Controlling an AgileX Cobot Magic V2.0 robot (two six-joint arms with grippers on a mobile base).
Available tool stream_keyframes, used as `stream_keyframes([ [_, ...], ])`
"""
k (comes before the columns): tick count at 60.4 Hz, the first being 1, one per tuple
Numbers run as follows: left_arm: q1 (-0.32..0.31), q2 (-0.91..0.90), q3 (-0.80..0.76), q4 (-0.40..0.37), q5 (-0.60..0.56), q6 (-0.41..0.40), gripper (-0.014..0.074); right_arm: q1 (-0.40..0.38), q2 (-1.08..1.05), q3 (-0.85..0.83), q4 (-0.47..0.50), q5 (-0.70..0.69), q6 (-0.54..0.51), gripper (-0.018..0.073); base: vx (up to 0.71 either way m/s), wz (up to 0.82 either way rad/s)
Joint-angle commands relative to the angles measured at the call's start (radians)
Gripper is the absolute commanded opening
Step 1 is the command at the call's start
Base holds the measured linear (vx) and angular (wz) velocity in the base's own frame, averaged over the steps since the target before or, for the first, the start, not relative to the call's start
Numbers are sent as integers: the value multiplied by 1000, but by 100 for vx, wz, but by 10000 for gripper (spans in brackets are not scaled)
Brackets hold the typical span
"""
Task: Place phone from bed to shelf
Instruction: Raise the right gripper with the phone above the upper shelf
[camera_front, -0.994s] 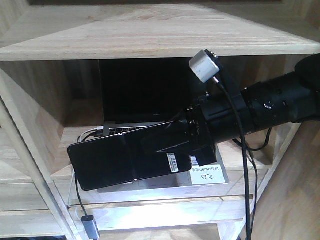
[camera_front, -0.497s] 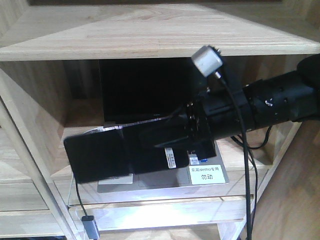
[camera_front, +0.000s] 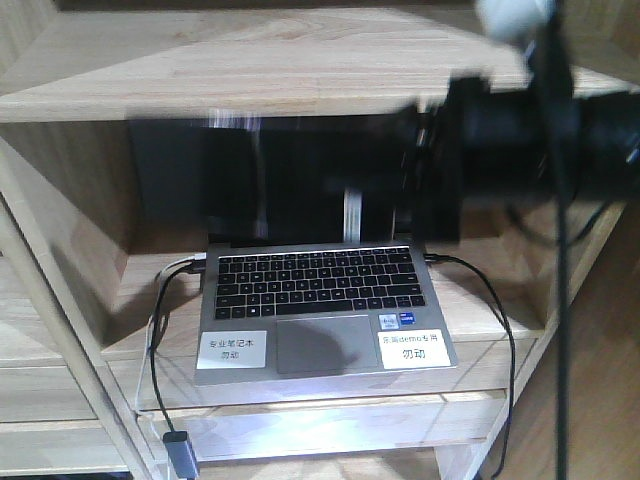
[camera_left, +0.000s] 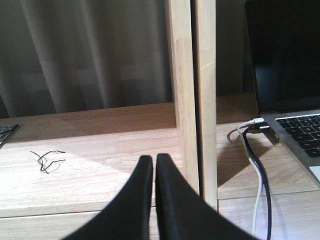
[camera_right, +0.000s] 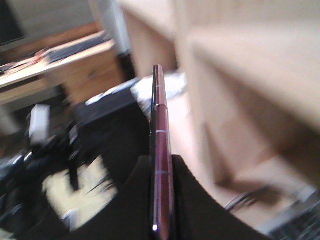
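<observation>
From the front, the right arm (camera_front: 540, 130) is reaching across the shelf (camera_front: 300, 70) at the level of the open compartment, smeared by motion; the phone (camera_front: 270, 180) is showing only as a dark blur in front of the laptop (camera_front: 320, 300) screen, so it is being carried in the air rather than lying on any plank, and the placing is, by my reading, not yet done. The laptop is sitting open on the lower plank with cables trailing off both sides. In the left wrist view, the left gripper (camera_left: 154, 172) is hanging idle with its fingers pressed together on nothing, facing a pale plank, an upright post and a curtain behind. In the right wrist view, the right gripper (camera_right: 161, 200) is clamping the phone (camera_right: 160, 150) edge-on, its pinkish rim standing between the dark fingers; the room beyond is blurring, with wooden furniture faintly visible.
</observation>
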Motion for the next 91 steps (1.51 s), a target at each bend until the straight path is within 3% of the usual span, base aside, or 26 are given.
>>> stream_keyframes([
  [1,-2,-7,-23,-9,-73,-6,1,-6,-37,-107,83,-51,2,-2,0,0],
  [13,-2,-7,-23,-9,-73,-6,1,-6,4,-285,83,-141,48,-2,0,0],
  [33,-2,-7,-23,-9,-73,-6,1,25,213,-589,77,-171,100,-2,0,0],
  [49,-2,-7,-23,-9,-73,-6,1,70,406,-785,-21,-241,161,-2,0,0],
  [66,-2,-7,-23,-9,-73,-6,1,101,566,-890,-67,-299,187,-2,0,0],
  [91,-2,-7,-23,-9,-73,-6,1,99,634,-897,-82,-355,212,5,0,0],
])
